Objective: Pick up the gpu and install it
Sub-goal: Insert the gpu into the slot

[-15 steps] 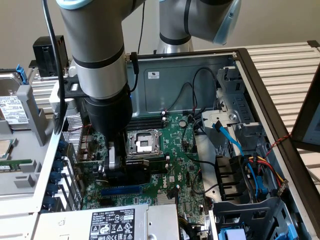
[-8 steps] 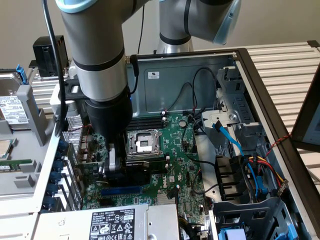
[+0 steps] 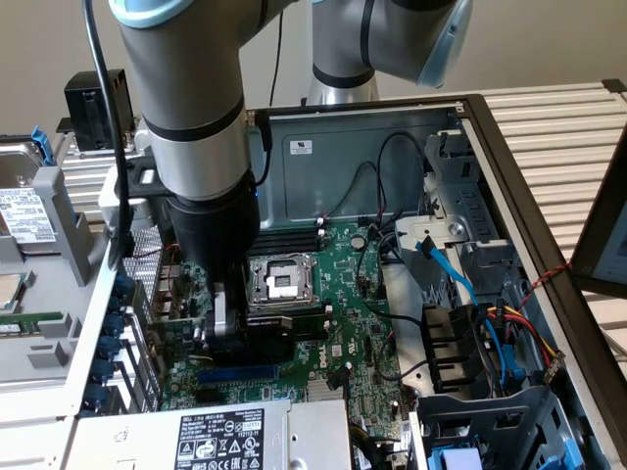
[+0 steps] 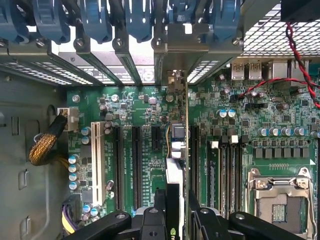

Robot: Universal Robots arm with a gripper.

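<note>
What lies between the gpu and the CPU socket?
Black memory slots lie between the gpu and the CPU socket, seen in the wrist view.

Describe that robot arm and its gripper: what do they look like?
The arm is made of thick silver-grey tubes with black bands and pale blue caps at the joints. A black cable runs down beside it. The gripper is black, with hinged bars fixed by round silver screws.
</note>
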